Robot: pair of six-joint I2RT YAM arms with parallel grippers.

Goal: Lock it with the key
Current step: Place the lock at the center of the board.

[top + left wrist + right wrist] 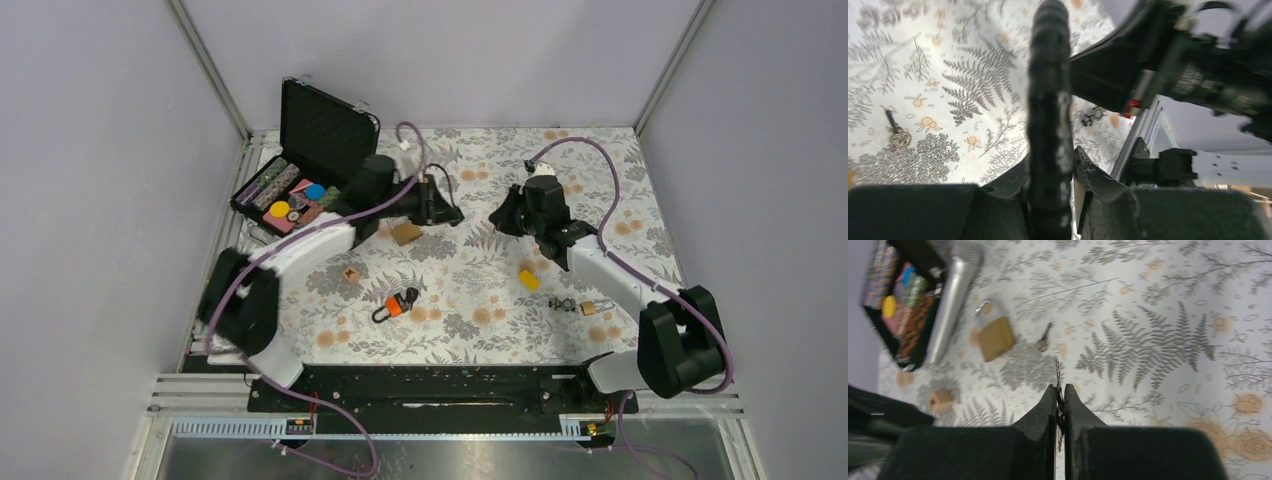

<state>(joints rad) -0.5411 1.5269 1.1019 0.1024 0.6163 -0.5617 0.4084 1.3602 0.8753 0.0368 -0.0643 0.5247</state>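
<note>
1. Black ridged bar (1048,115) clamped narrow in the left gripper (1050,170), probably a lock being steadied.
2. Right gripper (1060,389) pinched tight on a thin flat metal key (1058,371), edge-on for inserting.
3. Brass padlock (994,336) lies loose at its 11 o'clock.

The far left corner is blocked by the open black case (318,150), whose lid is raised upright. Mid-table, passage is narrowed by the left gripper (453,210), clamped on a dark object (1048,100), and the right gripper (498,217), which are set tip toward tip with a slim gap between. The brass padlock (405,233) lies just beside the left gripper, with a key (1044,340) near it. The near strip of the table (470,335) is dotted with the orange padlock (397,303), the yellow block (528,278) and a small padlock (588,306), and bare lanes are left between them.
</note>
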